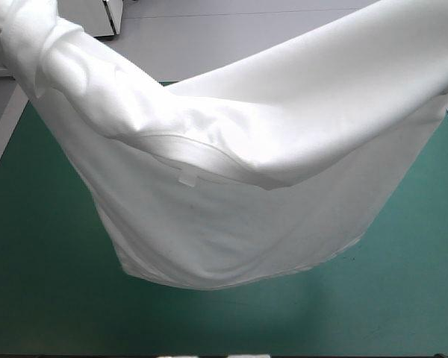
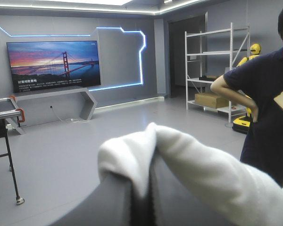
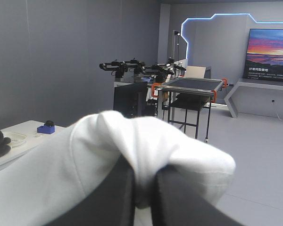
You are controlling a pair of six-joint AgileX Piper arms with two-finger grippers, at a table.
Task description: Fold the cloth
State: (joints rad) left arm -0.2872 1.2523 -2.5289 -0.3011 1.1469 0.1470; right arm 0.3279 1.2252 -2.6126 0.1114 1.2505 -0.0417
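The white T-shirt hangs high above the teal-green table, stretched between both arms and sagging in the middle, its collar with a small label facing the camera. Both grippers are outside the high view. In the left wrist view my left gripper is shut on the T-shirt, the cloth bunched over its fingertips. In the right wrist view my right gripper is likewise shut on the T-shirt, which drapes over its black fingers. Both wrist views look level into the room.
The shirt's lower hem hangs just above the middle of the table. Bare teal-green cover shows in front of and to either side of the shirt.
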